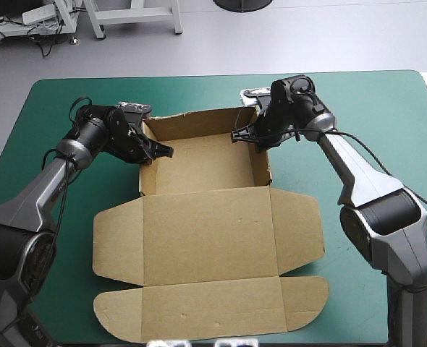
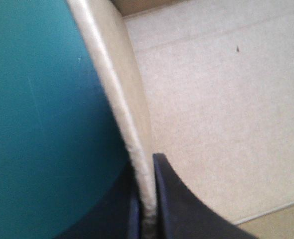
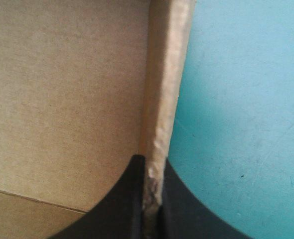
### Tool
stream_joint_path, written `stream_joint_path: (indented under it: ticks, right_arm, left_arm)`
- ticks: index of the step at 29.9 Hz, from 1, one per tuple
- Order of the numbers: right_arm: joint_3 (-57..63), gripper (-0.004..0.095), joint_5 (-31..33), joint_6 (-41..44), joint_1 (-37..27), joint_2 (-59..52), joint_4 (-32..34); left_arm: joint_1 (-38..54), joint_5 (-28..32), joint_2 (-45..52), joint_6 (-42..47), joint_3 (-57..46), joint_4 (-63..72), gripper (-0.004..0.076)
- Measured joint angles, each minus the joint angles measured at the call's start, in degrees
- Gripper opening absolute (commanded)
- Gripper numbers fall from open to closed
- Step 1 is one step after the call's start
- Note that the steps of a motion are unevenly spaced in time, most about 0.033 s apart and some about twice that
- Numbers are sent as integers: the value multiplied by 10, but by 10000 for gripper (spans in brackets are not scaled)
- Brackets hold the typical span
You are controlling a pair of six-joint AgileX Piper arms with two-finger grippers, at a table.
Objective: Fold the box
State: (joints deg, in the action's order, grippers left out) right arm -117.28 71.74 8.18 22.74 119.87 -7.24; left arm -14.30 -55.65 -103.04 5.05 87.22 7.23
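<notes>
I have the left gripper (image 1: 158, 150) and right gripper (image 1: 251, 136) each clamped on a raised side wall of the box (image 1: 206, 238), to hold both walls upright.

Left arm (image 1: 43, 189) and right arm (image 1: 352, 170) reach forward, bent inward, jaws nearly shut.

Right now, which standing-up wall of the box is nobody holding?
The far wall of the box. The left gripper pinches the left wall, the right gripper the right wall; only the far one stands free.
</notes>
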Motion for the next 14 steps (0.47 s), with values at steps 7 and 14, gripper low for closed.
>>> stream_joint_path:
  ticks: [7, 14]
  right_arm:
    - [0, 8, 1, -32, -22, 0, -28]
    - [0, 307, -9, -63, -22, 0, 8]
  left_arm:
    - [37, 2, -12, 5, 1, 55, -10]
    - [39, -8, -17, -19, 2, 80, 5]
